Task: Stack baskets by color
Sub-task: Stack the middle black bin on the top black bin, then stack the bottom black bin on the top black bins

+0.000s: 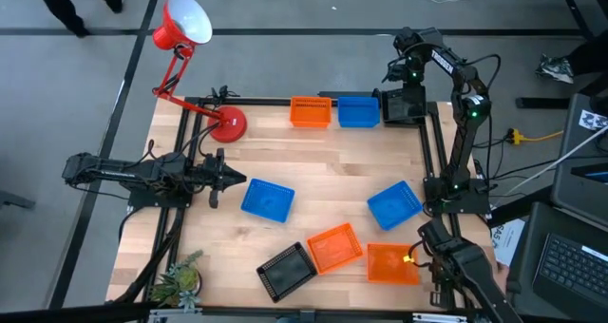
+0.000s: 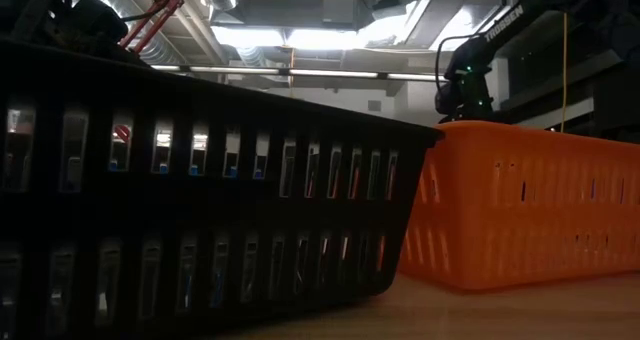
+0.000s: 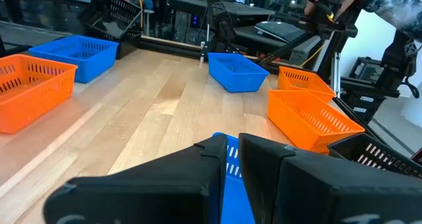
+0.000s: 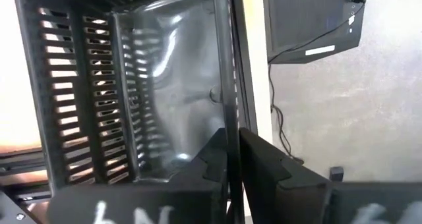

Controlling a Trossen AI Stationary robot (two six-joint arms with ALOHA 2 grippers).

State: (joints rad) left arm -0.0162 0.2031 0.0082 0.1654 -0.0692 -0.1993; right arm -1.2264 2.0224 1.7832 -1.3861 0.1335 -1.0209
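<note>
Several baskets lie on the wooden table [image 1: 313,161]. An orange one [image 1: 311,111] and a blue one [image 1: 358,111] sit side by side at the far edge. Two blue ones [image 1: 267,199] [image 1: 394,204] lie mid-table. Two orange ones [image 1: 334,247] [image 1: 392,263] and a black one [image 1: 288,269] lie near the front. My right gripper [image 1: 404,100] points down at the far right corner, shut on another black basket [image 4: 132,85]. My left gripper [image 1: 236,178] waits level at the left, shut, just short of the left blue basket. My right gripper has one long wall of the black basket [image 4: 227,99] between its two fingers, one finger inside the basket and one outside. The fingers come from above, pointing down. Whether the basket rests on the table or hangs clear, I cannot tell.
A red desk lamp [image 1: 187,24] stands on its base [image 1: 228,123] at the far left corner. A small plant [image 1: 180,280] sits at the near left corner. The black frame rails [image 1: 432,142] run along the table's sides. A laptop [image 1: 570,256] lies off the table's right edge.
</note>
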